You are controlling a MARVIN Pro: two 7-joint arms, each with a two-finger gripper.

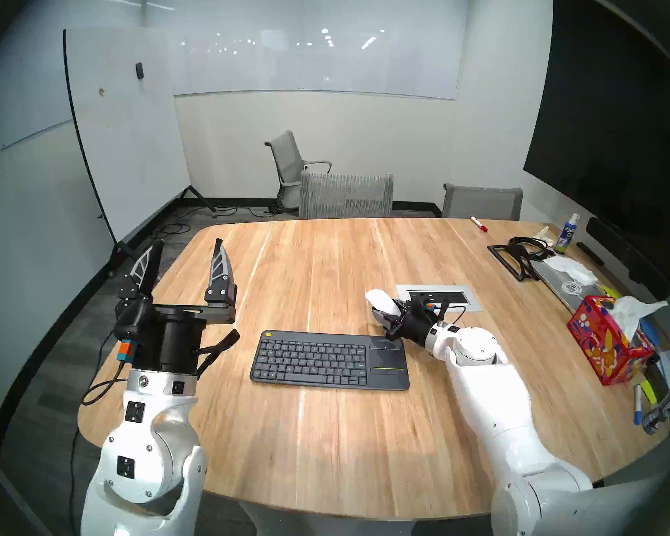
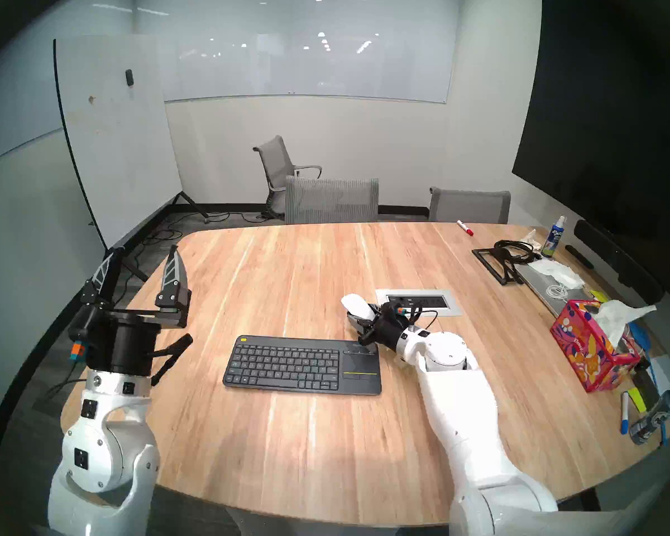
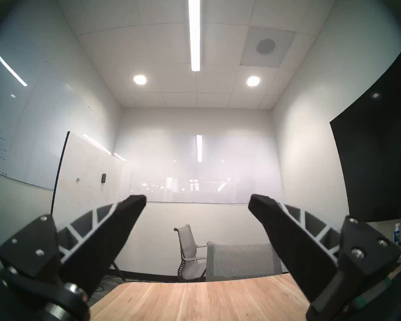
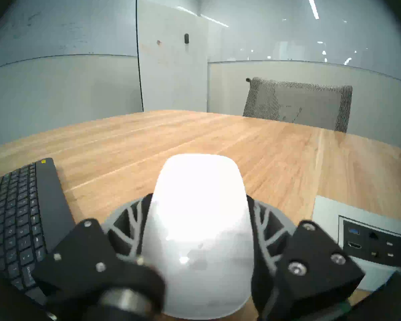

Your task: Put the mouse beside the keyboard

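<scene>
The white mouse [image 1: 379, 301] is between the fingers of my right gripper [image 1: 384, 311], which is shut on its sides. It is held low over the wooden table [image 1: 325, 260], just behind the touchpad end of the dark grey keyboard [image 1: 325, 361]. In the right wrist view the mouse [image 4: 199, 221] fills the middle, with the keyboard [image 4: 16, 221] at the left. My left gripper [image 1: 188, 245] is open and empty, raised over the table's left edge, well to the left of the keyboard.
A recessed power outlet panel [image 1: 438, 297] lies just right of the mouse. A colourful tissue box [image 1: 604, 342], markers, a spray bottle [image 1: 565, 237], cables and a laptop crowd the right edge. Grey chairs [image 1: 345, 195] stand at the far side.
</scene>
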